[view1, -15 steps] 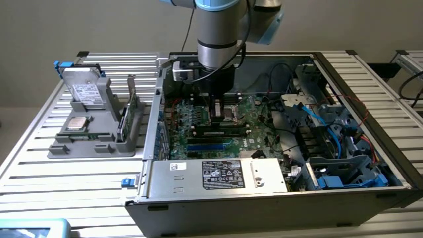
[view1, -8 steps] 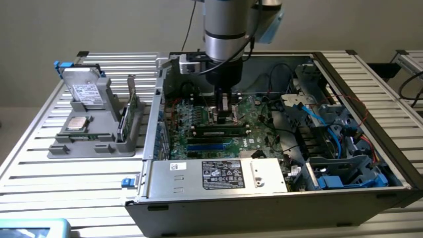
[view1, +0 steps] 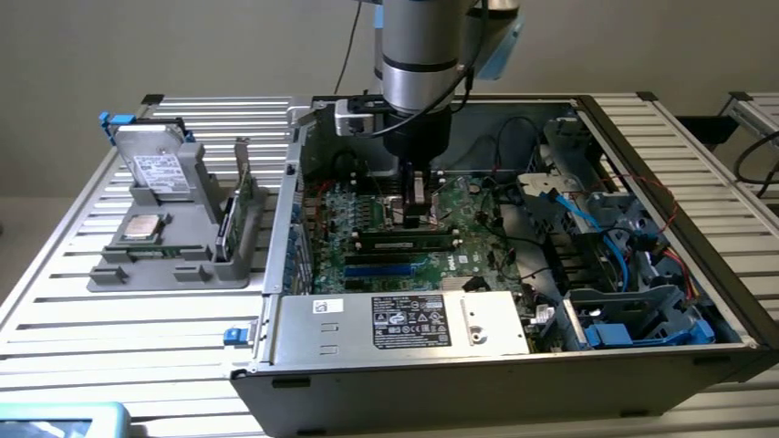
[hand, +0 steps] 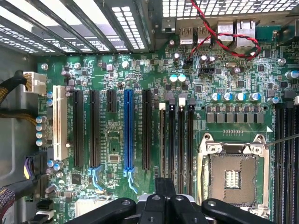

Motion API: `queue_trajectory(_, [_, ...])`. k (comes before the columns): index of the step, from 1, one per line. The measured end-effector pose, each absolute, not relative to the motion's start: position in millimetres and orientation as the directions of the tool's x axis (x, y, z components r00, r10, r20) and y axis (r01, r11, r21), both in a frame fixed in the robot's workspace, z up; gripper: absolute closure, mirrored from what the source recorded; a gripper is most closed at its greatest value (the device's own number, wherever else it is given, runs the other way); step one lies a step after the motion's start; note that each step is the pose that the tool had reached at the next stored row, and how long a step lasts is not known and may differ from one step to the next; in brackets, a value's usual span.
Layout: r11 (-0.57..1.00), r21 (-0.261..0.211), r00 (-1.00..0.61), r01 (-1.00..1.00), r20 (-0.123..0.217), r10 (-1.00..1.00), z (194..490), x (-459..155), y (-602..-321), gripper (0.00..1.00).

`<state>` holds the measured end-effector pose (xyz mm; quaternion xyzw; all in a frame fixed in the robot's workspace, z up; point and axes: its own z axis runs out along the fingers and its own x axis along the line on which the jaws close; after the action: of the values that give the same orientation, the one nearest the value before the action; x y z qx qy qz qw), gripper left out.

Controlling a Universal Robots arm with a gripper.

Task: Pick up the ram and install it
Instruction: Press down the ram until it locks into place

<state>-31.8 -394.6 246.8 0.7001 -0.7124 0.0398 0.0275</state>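
The ram (view1: 408, 243) is a narrow green stick with a pale label, standing on edge in a black memory slot on the motherboard inside the open computer case. In the wrist view the ram (hand: 162, 140) shows as a thin edge in the first of several parallel memory slots (hand: 181, 140). My gripper (view1: 420, 222) reaches straight down into the case, just over the ram's top edge and toward its end on the exterior view's right. The gripper (hand: 166, 183) is shut, with the ram's edge running under its tips. Whether the tips touch the ram I cannot tell.
An open processor socket (hand: 232, 177) lies beside the memory slots, and a blue expansion slot (hand: 128, 130) on their other side. Cables (view1: 572, 196) and drive cages crowd the case at the exterior view's right. A grey fixture (view1: 182, 265) with parts stands on the slatted table outside the case.
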Motion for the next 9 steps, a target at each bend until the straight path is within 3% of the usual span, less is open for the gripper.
queue_trajectory(9, [0.078, -0.018, -0.079, -0.997, 0.095, -0.992, 246.7, -31.6, -394.7, 0.89])
